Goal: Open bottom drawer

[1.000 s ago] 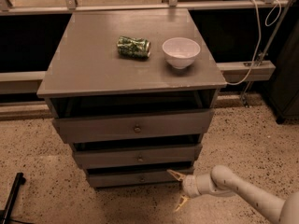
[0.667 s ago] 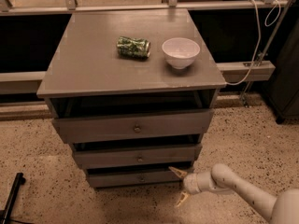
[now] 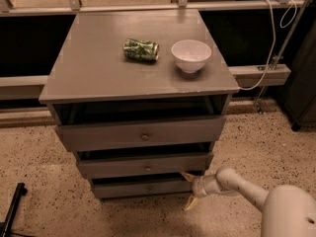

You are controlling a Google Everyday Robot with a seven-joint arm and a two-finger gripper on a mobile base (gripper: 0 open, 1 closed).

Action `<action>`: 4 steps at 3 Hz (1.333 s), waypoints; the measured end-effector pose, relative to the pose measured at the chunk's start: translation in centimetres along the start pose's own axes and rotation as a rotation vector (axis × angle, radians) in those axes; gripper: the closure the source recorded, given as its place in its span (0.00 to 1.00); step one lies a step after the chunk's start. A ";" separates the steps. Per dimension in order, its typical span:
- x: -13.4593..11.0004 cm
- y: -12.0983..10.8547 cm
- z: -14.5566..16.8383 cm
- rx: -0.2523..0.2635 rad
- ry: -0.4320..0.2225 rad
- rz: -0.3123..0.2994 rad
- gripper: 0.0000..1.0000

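A grey cabinet (image 3: 98, 78) has three drawers, each with a small round knob. The bottom drawer (image 3: 140, 187) is the narrowest and lowest, just above the floor, with its knob (image 3: 150, 188) at centre. My gripper (image 3: 187, 190) is at the end of the white arm (image 3: 237, 186) coming in from the lower right. It is open, one fingertip at the drawer's upper right corner and the other lower, just below the right end of the drawer front. It holds nothing.
A crushed green can (image 3: 140, 49) and a white bowl (image 3: 191, 55) sit on the cabinet top. The top drawer (image 3: 143, 134) and middle drawer (image 3: 145, 165) are above. A black rod (image 3: 12, 209) lies on the speckled floor at lower left. A cable (image 3: 269, 43) hangs at right.
The gripper has edged toward the bottom drawer's right end. The drawers have not moved.
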State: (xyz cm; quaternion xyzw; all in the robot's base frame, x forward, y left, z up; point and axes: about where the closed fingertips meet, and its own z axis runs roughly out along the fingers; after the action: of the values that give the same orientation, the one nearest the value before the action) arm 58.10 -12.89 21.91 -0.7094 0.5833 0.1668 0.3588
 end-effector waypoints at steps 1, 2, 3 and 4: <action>3.5 -0.4 0.9 0.051 0.047 0.021 0.00; 5.2 -0.8 1.2 0.082 0.077 0.024 0.00; 5.2 -1.5 1.7 0.079 0.129 0.000 0.00; 5.3 -1.7 3.0 0.048 0.149 0.000 0.24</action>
State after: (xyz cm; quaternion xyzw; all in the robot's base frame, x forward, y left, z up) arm 61.67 -14.38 16.91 -0.7110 0.6124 0.0995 0.3311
